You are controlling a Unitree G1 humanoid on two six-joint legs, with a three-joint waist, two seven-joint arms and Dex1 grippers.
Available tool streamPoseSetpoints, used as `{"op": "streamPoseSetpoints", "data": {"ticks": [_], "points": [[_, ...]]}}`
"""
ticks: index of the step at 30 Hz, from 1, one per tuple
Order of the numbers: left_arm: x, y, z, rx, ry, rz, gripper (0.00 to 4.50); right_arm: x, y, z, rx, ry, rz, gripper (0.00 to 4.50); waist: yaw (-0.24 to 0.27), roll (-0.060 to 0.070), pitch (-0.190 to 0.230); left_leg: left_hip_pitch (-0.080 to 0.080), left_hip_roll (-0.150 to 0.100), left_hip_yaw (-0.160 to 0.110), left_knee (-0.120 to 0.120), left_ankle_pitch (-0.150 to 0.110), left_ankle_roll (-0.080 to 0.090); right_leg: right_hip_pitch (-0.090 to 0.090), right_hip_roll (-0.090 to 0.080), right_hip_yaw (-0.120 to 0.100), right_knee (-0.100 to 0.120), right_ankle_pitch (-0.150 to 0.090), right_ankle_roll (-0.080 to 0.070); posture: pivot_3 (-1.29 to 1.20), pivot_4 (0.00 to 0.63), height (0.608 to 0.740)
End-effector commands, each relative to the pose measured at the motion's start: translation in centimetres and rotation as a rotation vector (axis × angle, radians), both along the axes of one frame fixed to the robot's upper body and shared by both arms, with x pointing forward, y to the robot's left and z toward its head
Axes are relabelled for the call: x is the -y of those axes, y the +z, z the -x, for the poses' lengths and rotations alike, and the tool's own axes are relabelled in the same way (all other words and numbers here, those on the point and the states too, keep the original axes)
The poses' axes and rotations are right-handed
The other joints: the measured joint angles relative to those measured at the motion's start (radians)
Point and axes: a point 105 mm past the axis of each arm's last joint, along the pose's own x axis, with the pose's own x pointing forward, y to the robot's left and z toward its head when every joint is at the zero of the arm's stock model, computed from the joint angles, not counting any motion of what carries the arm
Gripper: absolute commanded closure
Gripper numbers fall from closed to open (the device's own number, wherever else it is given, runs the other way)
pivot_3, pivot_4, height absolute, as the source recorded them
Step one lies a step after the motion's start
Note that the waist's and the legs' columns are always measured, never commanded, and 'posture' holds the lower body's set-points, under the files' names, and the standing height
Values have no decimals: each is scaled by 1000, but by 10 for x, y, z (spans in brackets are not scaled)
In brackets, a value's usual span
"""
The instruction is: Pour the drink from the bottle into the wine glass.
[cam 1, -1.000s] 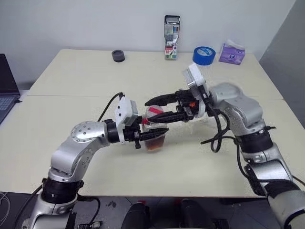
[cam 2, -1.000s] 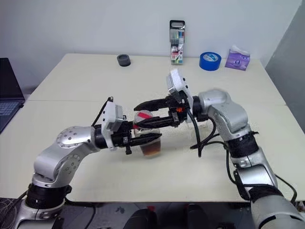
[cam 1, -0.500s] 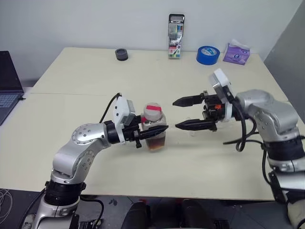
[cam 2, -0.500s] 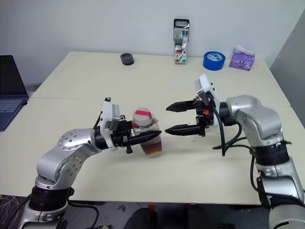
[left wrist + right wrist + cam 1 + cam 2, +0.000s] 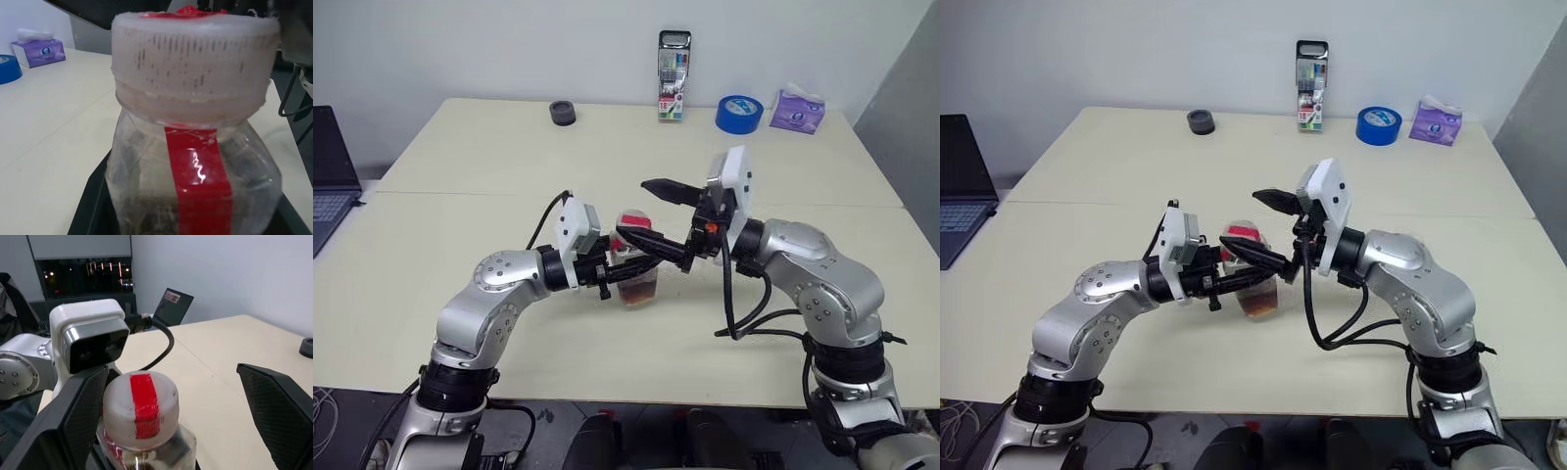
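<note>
A: What has changed since half a second ago?

B: The right gripper (image 5: 651,213) has swung back in from the right. It now sits at the cap (image 5: 631,218) of the bottle (image 5: 633,275), one finger above and behind the cap, the other low in front of it. Earlier it stood well to the right of the bottle.

A: State of the right gripper?

B: Fingers spread wide. In the right wrist view one finger (image 5: 80,418) stands on one side of the cap (image 5: 140,406) and the other finger is well off on the far side. Whether either touches the cap cannot be told.

A: State of the left gripper?

B: The left gripper (image 5: 1244,281) is clamped on the bottle body, as before. The bottle is upright. Whether its base touches the table (image 5: 489,166) cannot be told.

A: The cap?

B: On the bottle. White with a red strip across the top. A red label strip (image 5: 198,181) runs down the bottle wall.

A: The drink?

B: A small dark red-brown amount in the bottom of the bottle (image 5: 634,293).

A: Other items?

B: At the far table edge: a marker case (image 5: 673,61), a blue tape roll (image 5: 738,114), a purple tissue pack (image 5: 797,109), a small dark round object (image 5: 563,114). A laptop (image 5: 331,176) lies at the left edge.
</note>
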Motion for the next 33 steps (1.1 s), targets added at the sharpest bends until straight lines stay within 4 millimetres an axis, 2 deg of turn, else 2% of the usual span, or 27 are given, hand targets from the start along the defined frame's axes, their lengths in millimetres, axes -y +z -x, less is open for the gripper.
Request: {"op": "streamPoseSetpoints", "data": {"ticks": [1, 7, 8, 10, 16, 26, 30, 33], "points": [[3, 15, 4, 77, -30, 3, 2756, -2, 10, 14, 33, 62, -22, 29, 0, 0, 0, 0, 0, 0, 0, 0, 1, 0, 0, 0, 0, 0, 0, 0, 150, 740], [4, 15, 4, 79, -32, 3, 2756, -2, 9, 14, 29, 70, -20, 29, 0, 0, 0, 0, 0, 0, 0, 0, 1, 0, 0, 0, 0, 0, 0, 0, 150, 740], [4, 15, 4, 79, -32, 4, 2756, -2, 9, 14, 29, 69, -23, 190, 0, 0, 0, 0, 0, 0, 0, 0, 1, 0, 0, 0, 0, 0, 0, 0, 150, 740], [5, 15, 4, 79, -32, 5, 2756, -3, 10, 13, 30, 70, -28, 623, 0, 0, 0, 0, 0, 0, 0, 0, 1, 0, 0, 0, 0, 0, 0, 0, 150, 740], [5, 16, 4, 82, -27, 7, 2756, -4, 7, 15, 37, 82, -14, 2707, 0, 0, 0, 0, 0, 0, 0, 0, 1, 0, 0, 0, 0, 0, 0, 0, 150, 740], [7, 19, 4, 93, -29, 13, 2756, -4, 9, 13, 66, 112, 11, 2771, 0, 0, 0, 0, 0, 0, 0, 0, 1, 0, 0, 0, 0, 0, 0, 0, 150, 740], [11, 21, 15, 85, -98, 14, 2756, 5, 12, 3, 110, 259, 104, 2771, -4, 0, 0, 0, 0, 0, 1, 0, 1, 0, 0, 0, 0, 0, 0, 0, 150, 740], [11, 20, 30, 66, -194, -17, 2756, 13, 13, -17, 146, 396, 237, 2771, -13, 0, 1, 1, 0, 1, 1, -1, 1, 0, 0, 0, 0, 0, 0, 0, 150, 740]]}}
